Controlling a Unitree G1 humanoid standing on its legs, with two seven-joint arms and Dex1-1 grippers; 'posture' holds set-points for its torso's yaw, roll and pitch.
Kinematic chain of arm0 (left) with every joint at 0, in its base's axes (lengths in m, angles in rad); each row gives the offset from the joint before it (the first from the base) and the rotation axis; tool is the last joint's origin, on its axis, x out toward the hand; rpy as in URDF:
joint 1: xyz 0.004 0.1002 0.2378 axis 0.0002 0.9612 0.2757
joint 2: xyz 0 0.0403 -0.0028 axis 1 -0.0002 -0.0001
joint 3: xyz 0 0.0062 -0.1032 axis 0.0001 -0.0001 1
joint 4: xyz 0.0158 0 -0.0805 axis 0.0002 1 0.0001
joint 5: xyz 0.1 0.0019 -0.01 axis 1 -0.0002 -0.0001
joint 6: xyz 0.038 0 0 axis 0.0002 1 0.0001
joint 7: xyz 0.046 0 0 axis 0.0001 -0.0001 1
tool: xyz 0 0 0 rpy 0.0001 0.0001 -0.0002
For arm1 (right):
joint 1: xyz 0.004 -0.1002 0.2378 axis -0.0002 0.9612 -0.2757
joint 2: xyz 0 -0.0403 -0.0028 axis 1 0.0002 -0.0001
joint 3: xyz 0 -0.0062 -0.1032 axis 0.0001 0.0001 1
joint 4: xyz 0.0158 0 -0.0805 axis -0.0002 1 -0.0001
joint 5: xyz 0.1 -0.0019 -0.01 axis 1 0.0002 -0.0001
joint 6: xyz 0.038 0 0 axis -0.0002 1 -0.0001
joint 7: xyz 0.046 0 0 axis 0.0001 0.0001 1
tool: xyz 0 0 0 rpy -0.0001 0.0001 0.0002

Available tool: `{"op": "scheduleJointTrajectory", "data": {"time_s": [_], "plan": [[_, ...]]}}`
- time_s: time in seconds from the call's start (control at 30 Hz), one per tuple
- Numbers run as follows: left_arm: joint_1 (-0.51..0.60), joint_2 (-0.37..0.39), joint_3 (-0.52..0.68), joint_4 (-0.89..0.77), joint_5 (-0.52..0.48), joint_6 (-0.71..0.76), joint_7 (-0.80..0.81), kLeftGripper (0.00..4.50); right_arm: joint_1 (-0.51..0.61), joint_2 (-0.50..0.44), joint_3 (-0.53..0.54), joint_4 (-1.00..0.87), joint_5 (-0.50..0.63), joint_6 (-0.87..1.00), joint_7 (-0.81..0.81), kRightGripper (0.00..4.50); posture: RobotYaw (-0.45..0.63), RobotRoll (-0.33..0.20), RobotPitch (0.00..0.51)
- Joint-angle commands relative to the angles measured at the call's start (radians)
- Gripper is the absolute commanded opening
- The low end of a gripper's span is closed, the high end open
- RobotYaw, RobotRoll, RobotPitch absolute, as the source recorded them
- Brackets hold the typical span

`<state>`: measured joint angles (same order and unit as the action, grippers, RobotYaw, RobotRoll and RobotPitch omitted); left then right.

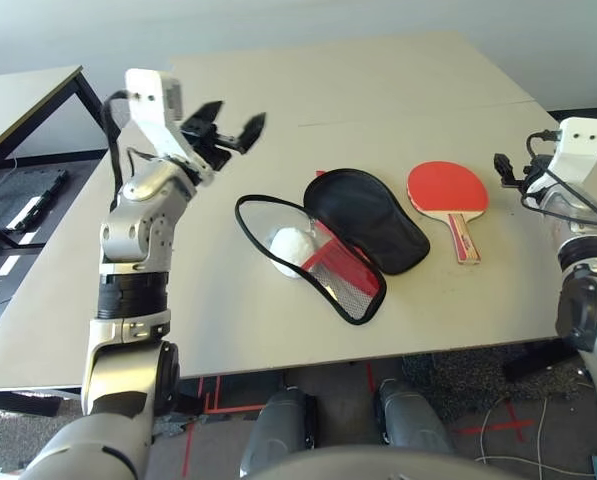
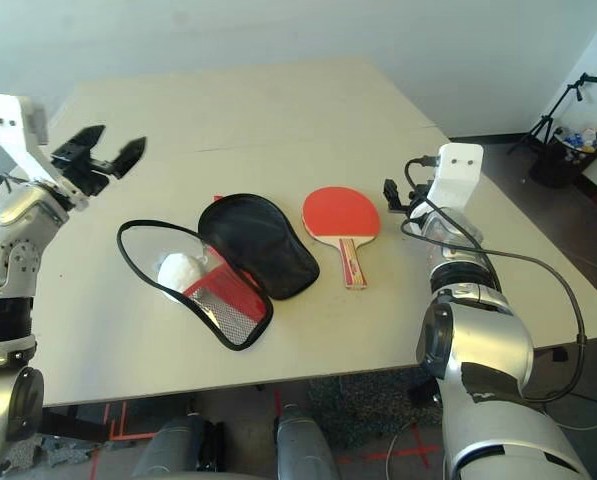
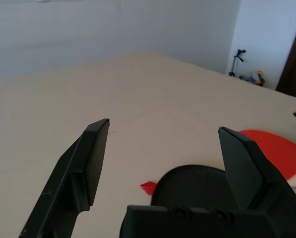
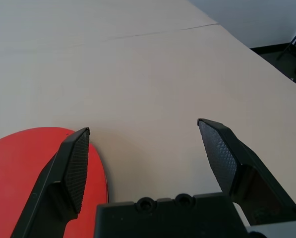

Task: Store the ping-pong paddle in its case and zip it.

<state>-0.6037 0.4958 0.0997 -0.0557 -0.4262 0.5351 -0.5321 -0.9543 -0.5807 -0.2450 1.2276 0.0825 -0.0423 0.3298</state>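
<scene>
Unzipped soft paddle-shaped case (image 1: 363, 222), black flap thrown open over a red mesh face, lies nearest on the beige table (image 1: 278, 110). Small white lumpy bag (image 1: 296, 247) sits in the case's open half, against the flap's left edge. Red-faced ping-pong paddle with pale wooden handle (image 1: 451, 200) lies flat just right of the case, not touching. Left gripper (image 1: 228, 128) is raised up-left of the case, fingers spread, empty. Right gripper (image 4: 145, 156) is right of the paddle, fingers spread, empty.

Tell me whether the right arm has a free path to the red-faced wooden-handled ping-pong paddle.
Probably yes: the right gripper is open, raised just beside the red-faced ping-pong paddle, nothing between them.
</scene>
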Motion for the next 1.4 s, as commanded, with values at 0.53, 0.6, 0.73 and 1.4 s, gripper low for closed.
{"op": "scheduleJointTrajectory", "data": {"time_s": [0.53, 0.6, 0.73, 1.4], "plan": [[0.132, 0.218, -0.206, -0.209, 0.056, 0.14, -0.258, 4.5, 0.291, -0.025, 0.118, -0.931, 0.098, 0.958, 0.221, 4.47, -0.03, 0.0, 0.052], [0.134, 0.227, -0.211, -0.219, 0.055, 0.15, -0.268, 4.5, 0.324, -0.021, 0.117, -1.025, 0.117, 1.08, 0.205, 4.47, -0.03, 0.0, 0.054], [0.133, 0.227, -0.217, -0.224, 0.063, 0.155, -0.273, 4.5, 0.365, 0.003, 0.095, -1.158, 0.145, 1.232, 0.165, 4.47, -0.04, 0.0, 0.058], [0.11, 0.194, -0.26, -0.215, 0.098, 0.144, -0.294, 4.5, 0.376, 0.152, 0.113, -1.114, 0.128, 1.347, -0.018, 3.64, -0.04, 0.0, 0.051]]}}
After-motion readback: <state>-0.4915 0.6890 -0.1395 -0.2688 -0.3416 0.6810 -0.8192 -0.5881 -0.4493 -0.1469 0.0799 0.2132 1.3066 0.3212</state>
